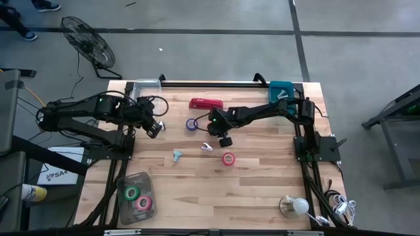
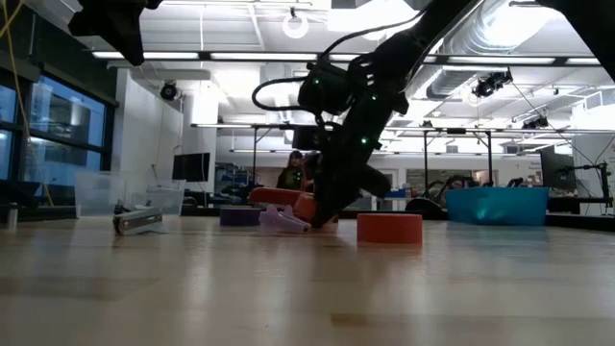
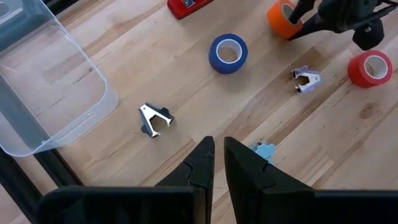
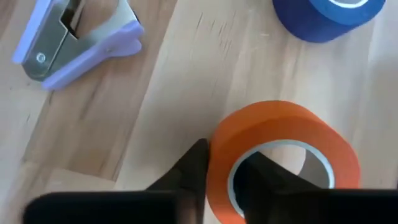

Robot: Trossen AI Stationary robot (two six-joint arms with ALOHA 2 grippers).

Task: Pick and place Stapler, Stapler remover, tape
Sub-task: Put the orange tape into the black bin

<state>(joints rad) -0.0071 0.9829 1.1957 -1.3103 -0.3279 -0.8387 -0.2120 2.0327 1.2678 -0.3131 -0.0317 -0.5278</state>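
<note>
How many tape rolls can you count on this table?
5: blue roll beside the stapler; orange roll in the right gripper; red roll mid-table; green roll and pink roll in the clear bin. Others may be hidden.

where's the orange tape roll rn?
High view, mid-table: orange tape roll sits in the right pincer, whose fingers pinch its wall, between the blue roll and red roll.

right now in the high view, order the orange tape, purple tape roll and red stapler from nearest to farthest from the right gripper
1. orange tape, pinched in the right gripper at mid-table.
2. purple tape roll, just beside it toward the left arm.
3. red stapler, farther back near the table's far edge.
</note>
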